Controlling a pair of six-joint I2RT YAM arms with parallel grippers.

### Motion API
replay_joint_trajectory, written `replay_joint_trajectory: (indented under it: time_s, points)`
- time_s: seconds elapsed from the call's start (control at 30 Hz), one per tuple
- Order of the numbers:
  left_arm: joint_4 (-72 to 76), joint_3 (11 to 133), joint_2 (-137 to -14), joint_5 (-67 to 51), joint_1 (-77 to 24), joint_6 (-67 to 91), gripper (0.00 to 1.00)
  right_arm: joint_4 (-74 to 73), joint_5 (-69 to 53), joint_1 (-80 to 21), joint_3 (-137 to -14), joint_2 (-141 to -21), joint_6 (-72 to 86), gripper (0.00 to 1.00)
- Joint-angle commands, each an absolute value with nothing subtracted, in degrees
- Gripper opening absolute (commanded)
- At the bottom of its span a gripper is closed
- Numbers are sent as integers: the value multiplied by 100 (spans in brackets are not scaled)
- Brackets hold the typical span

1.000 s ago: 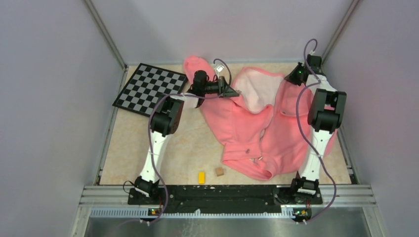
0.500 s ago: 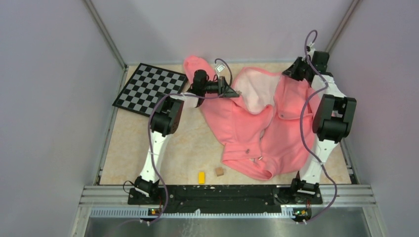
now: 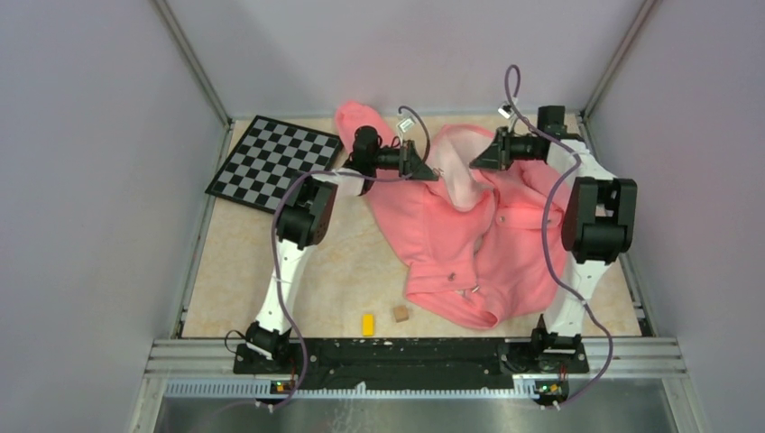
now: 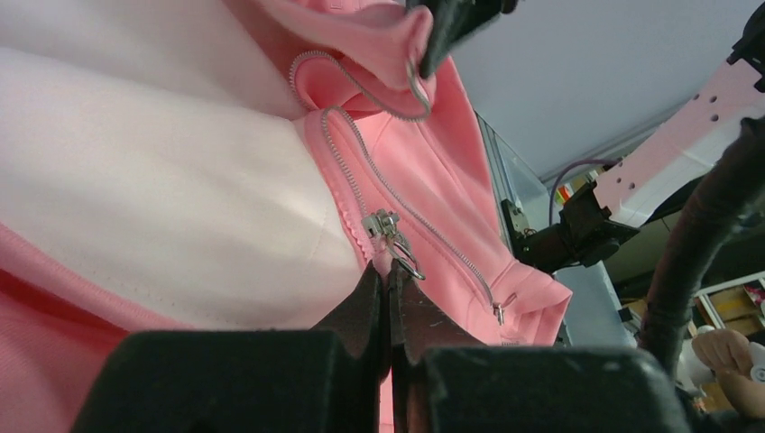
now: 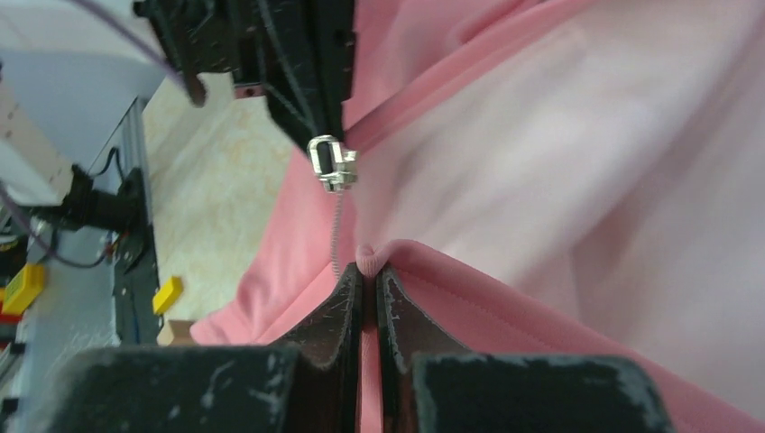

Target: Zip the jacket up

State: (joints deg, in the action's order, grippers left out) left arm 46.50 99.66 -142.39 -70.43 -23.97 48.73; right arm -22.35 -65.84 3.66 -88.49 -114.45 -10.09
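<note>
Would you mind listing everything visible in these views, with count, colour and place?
jacket: one, salmon pink with paler lining, crumpled on the table's centre-right, front open
zipper pull: one, metal, on the jacket's front edge, just past the left fingertips
checkerboard: one, black and white, far-left corner
yellow block: one, near edge
brown cube: one, right of the yellow block
table: one, beige
left gripper: black, shut on the jacket's edge
right gripper: black, shut on a jacket fold

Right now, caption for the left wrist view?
Left gripper pinches the jacket edge by its zipper slider; right gripper holds the other edge.
</note>
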Motion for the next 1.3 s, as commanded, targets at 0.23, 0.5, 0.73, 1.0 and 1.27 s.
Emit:
replay_joint_trajectory:
  time_s: [0.23,0.5,0.73,1.0,1.27]
  points:
    - [7676,10348,-14853,-8071,-2509,6814,0,-5655,-7822,-265,-10237,-12143,-3798,0]
    - [8873,10689,-15187,-8291,-2511,7900,0,-4895,-7583,-439,-9908,-12211,-3119,0]
    - [8927,10552,-15094,-8282,-2507,7763,0,-5390,-7629,-480,-10178,-12504,-3476,0]
    - [8988,10490,-14890,-8363,-2513,7043,0,-7047,-7769,-480,-10818,-12949,-4975,0]
    - [8021,10612,-14686,-8376,-2523,5704,0,-7010,-7739,-527,-10728,-12867,-5110,0]
